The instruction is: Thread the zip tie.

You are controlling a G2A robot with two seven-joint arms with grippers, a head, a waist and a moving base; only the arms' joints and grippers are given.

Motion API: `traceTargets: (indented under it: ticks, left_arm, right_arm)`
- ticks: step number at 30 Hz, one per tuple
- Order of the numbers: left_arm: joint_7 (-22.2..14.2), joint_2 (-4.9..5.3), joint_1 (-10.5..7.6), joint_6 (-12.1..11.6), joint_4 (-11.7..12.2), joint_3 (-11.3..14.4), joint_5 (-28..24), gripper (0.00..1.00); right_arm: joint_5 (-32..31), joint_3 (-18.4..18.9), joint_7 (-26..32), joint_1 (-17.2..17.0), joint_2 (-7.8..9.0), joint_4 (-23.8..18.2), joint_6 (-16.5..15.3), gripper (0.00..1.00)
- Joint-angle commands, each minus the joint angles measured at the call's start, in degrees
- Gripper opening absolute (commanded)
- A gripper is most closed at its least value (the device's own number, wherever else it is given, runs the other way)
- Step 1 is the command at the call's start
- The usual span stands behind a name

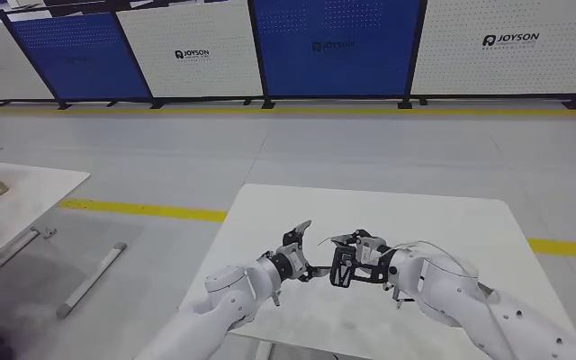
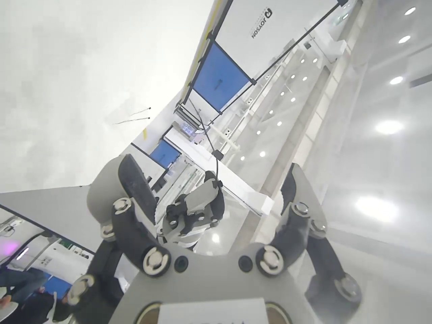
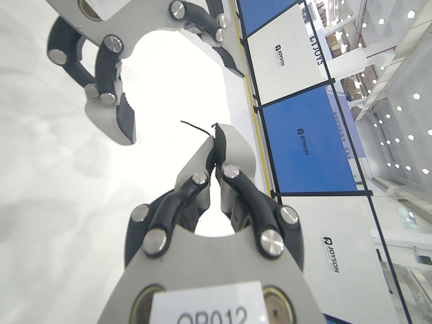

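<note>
Clamping the zip tie (image 3: 199, 129), the right tool (image 3: 216, 136) is pressed together over the near worktop (image 1: 432, 225), a black end poking past its tips. Just left, the left tool (image 3: 184, 104) is spread wide, nothing held. Two loose ties (image 2: 135, 120) are shown on the worktop in the left wrist view.

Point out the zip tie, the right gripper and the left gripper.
zip tie (image 3: 195, 127), right wrist view, on the loose end past the fingertips.
right gripper (image 3: 215, 141), right wrist view, between its shut fingertips.
left gripper (image 3: 184, 102), right wrist view, midway between its open fingertips.
</note>
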Motion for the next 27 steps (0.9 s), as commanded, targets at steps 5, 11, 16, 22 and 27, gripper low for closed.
traceTargets:
  ticks: [5,11,16,22,27]
  left_arm:
    - [3.8,-1.1,-3.69,-2.3,1.5,2.8,1.2,1.0]
    - [3.8,-1.1,-3.69,-2.3,1.5,2.8,1.2,1.0]
    - [3.7,-1.42,-3.79,-2.2,2.6,3.7,2.9,1.0]
    - [4.1,-1.94,-4.52,-0.8,3.9,3.9,1.1,0.46]
    - [3.5,-2.08,-4.41,0.0,4.2,3.2,0.1,0.32]
  right_arm:
    - [0.0,0.0,0.0,0.0,0.0,0.0,0.0,0.0]
    - [0.0,0.0,0.0,0.0,0.0,0.0,0.0,0.0]
    - [0.0,0.0,0.0,0.0,0.0,0.0,0.0,0.0]
    - [0.0,0.0,0.0,0.0,0.0,0.0,0.0,0.0]
    - [0.0,0.0,0.0,0.0,0.0,0.0,0.0,0.0]
